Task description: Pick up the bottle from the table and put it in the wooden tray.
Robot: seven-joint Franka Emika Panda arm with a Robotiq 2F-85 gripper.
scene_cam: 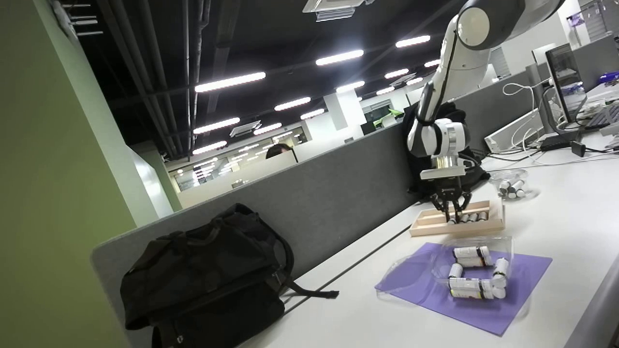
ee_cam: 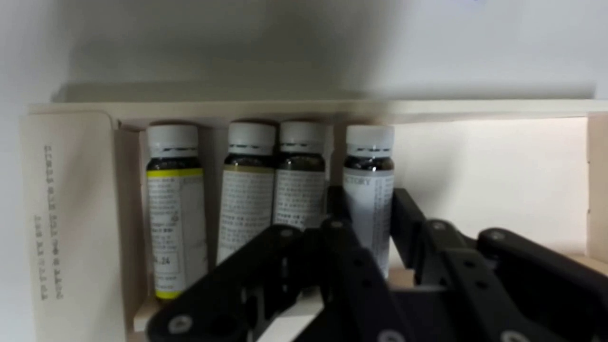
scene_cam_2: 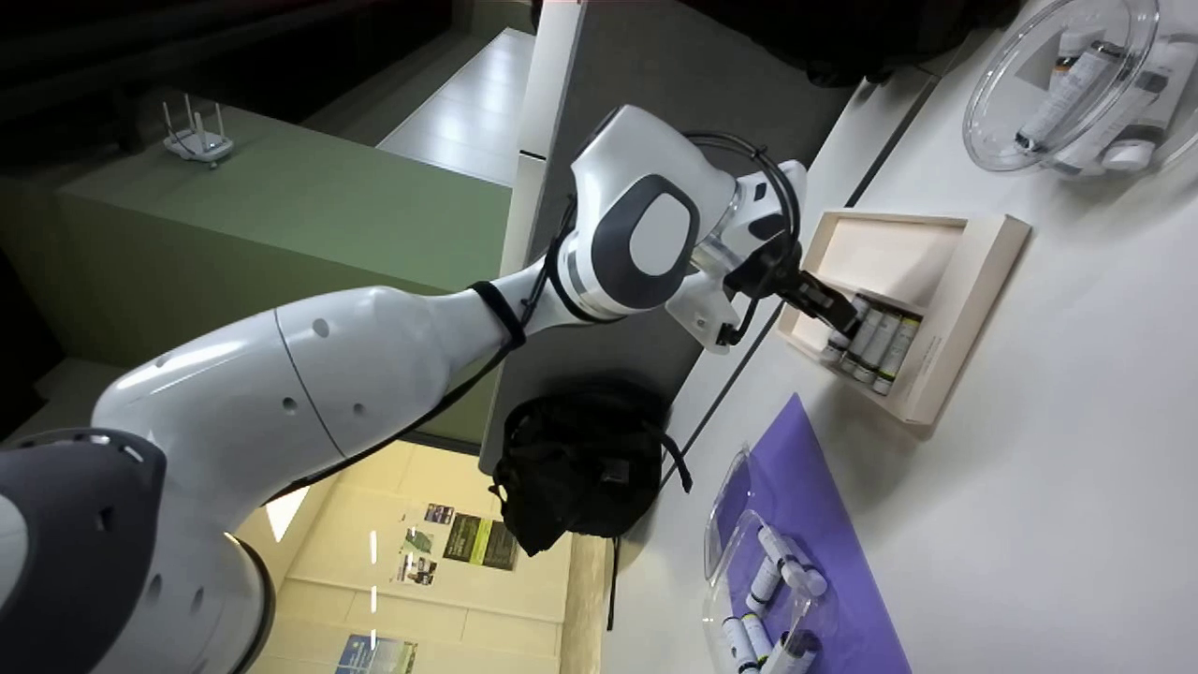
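Observed white arm (scene_cam_2: 356,365) foremost in an exterior view, extending from eight o'clock toward two. Found white bench (scene_cam_2: 1048,468) beyond. Noted, in an exterior view, black backpack (scene_cam: 213,270) at nine o'clock from purple mat (scene_cam: 488,314), and wooden tray (scene_cam: 457,229) at twelve from same. Logged clear container (scene_cam: 508,246) on mat. Verified, in wrist view, hand (ee_cam: 372,209) projecting from six o'clock, closed on bottle (ee_cam: 369,185), touching both sides of it. Located said bottle inside wooden tray, cap toward twelve, near three further bottles (ee_cam: 249,204) at nine o'clock. Could not tell whether touching tray floor. Recorded other bottles (scene_cam: 471,285) inside clear container.
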